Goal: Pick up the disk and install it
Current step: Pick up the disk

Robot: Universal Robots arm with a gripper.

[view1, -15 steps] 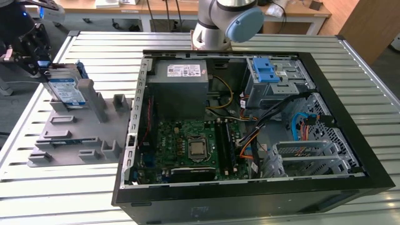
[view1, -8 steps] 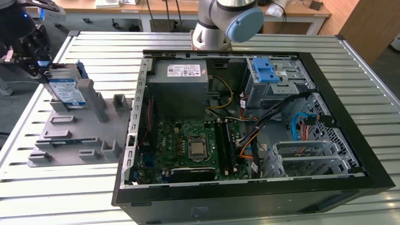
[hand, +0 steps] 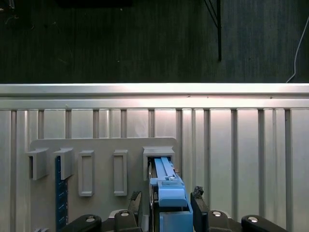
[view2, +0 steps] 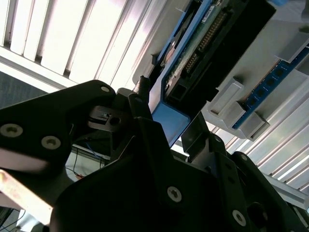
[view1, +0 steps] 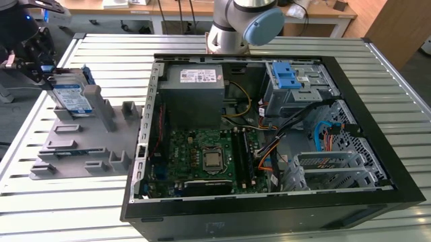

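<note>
I get the exterior view from high up, looking down over the case (view1: 269, 214) and rack (view1: 81, 146). Both wrist views sit close over that rack, sharing the disk (hand: 166, 191) (view2: 166, 113).

Even overhead light fills the exterior view, bright on the slatted worktop (view1: 397, 116) and dimmer inside the open computer case (view1: 269, 217). In the second wrist view the slats glare nearly white, and the hand (view2: 166, 121) is a dark, shadowed mass. In the first wrist view the floor (hand: 120, 38) lies dim.
</note>
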